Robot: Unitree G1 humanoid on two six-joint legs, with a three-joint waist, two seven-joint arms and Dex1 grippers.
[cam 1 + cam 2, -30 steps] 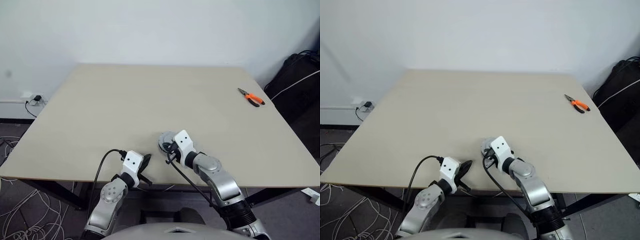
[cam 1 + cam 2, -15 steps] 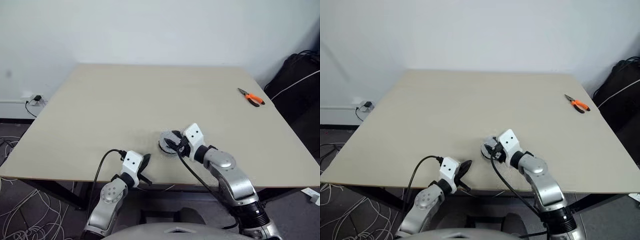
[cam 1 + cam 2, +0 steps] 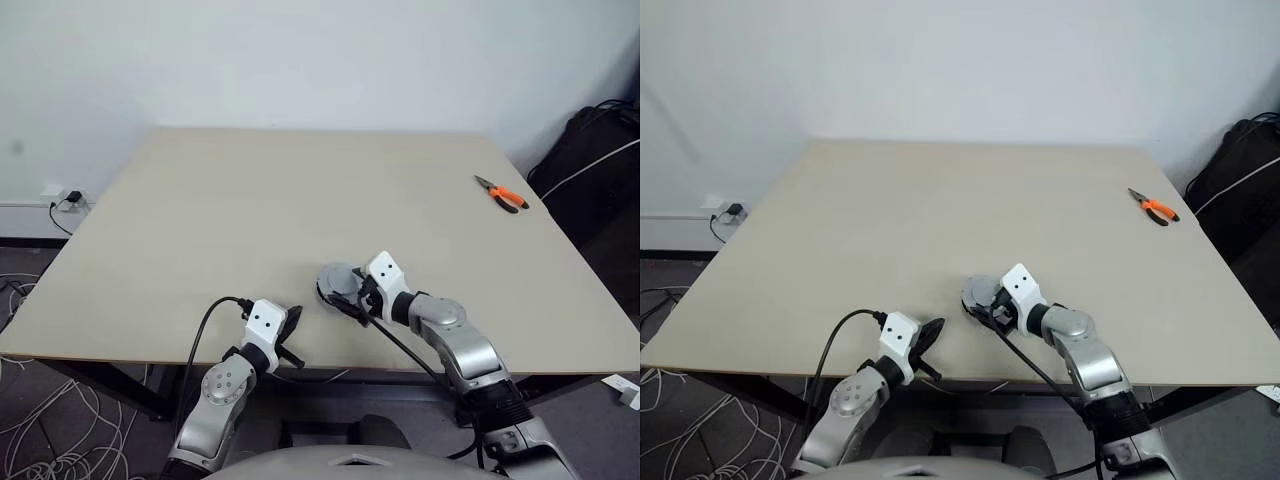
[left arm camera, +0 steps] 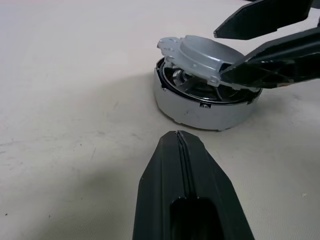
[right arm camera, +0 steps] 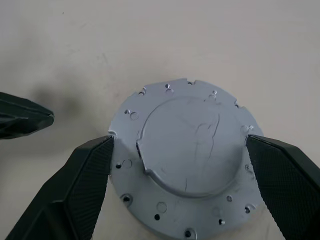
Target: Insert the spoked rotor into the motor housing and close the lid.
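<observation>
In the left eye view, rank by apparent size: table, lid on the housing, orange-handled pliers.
1. Table, by far the largest.
2. Lid and orange-handled pliers look about alike; the pliers lie farther from the camera, so no ranking between them.

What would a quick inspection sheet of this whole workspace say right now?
Surface: beige table, bare apart from what is listed.
Job's things: lid lies tilted on the motor housing, not seated; shiny rotor glimpsed inside.
Clutter: orange pliers at the far right.
Grippers: left gripper shut, short of the housing; right gripper open, straddling the lid.
Cables: black leads on both wrists; loose wires on the floor.
Surroundings: white wall, wall socket, black bag.
</observation>
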